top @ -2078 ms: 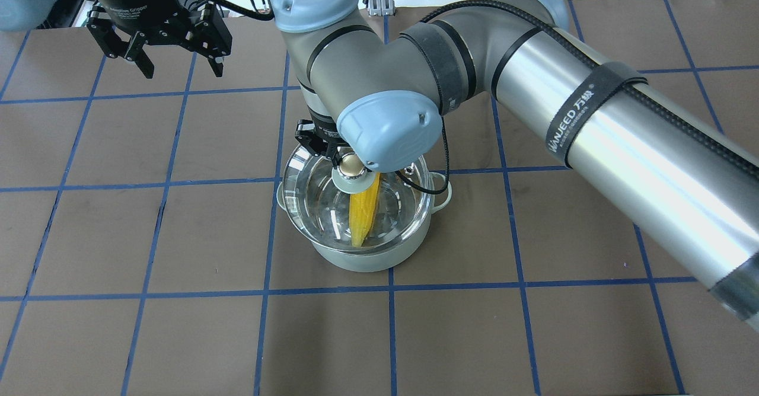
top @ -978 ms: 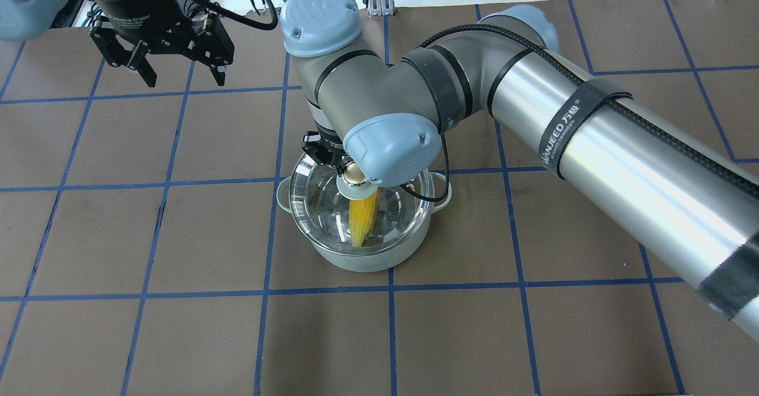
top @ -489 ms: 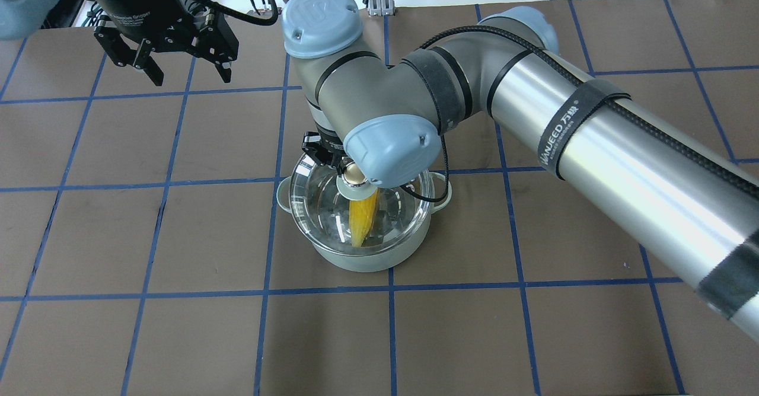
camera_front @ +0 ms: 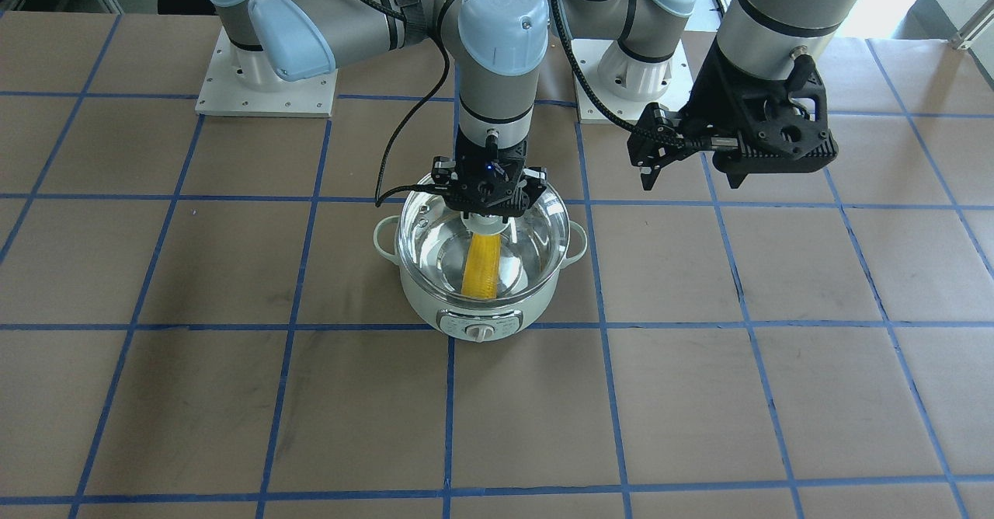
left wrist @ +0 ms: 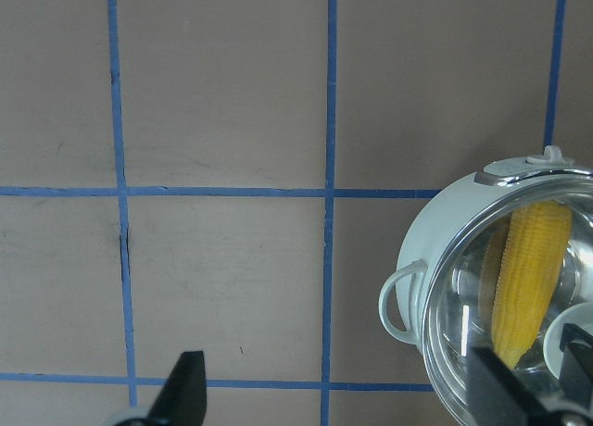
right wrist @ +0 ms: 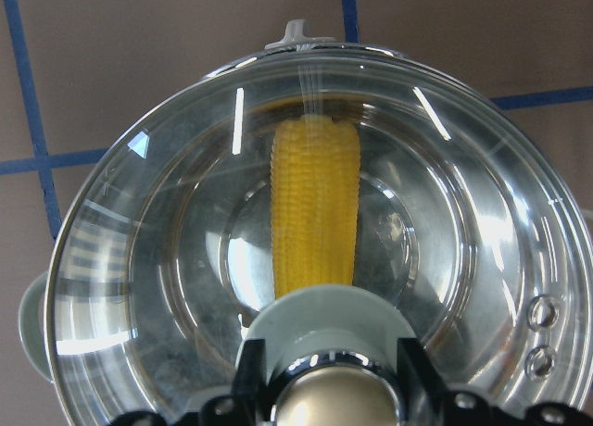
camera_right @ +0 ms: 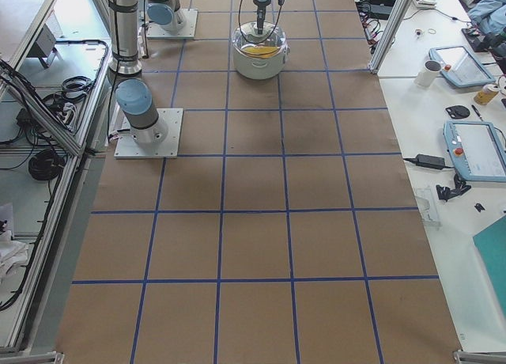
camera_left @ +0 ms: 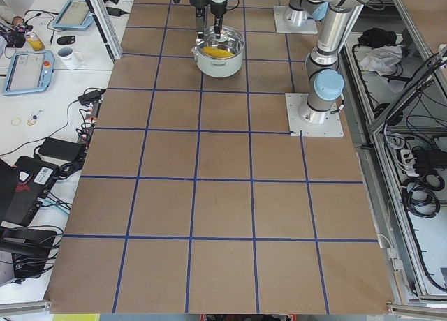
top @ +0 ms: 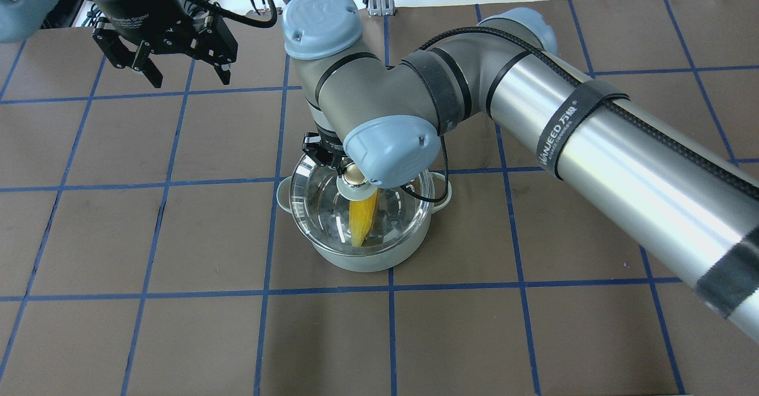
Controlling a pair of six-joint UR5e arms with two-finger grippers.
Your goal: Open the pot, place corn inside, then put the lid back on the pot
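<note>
The right hand (camera_front: 489,208) pinches the lid (camera_front: 537,228) at its centre, seated on the pot (camera_front: 497,311) over the corn (camera_front: 481,266); the left hand (top: 190,80) hangs spread, well apart.

You saw the corn (right wrist: 315,204) under the glass lid (right wrist: 463,213), running toward 12 o'clock; the right gripper (right wrist: 329,382) clamped the knob (right wrist: 324,409) at 6.

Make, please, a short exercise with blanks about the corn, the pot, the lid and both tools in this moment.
1. The corn lies ____ the pot.
2. The right tool holds the glass lid by its round ____.
3. The left tool hangs away from the pot, and its jaws are ____.

Missing words: inside; knob; open.
</note>
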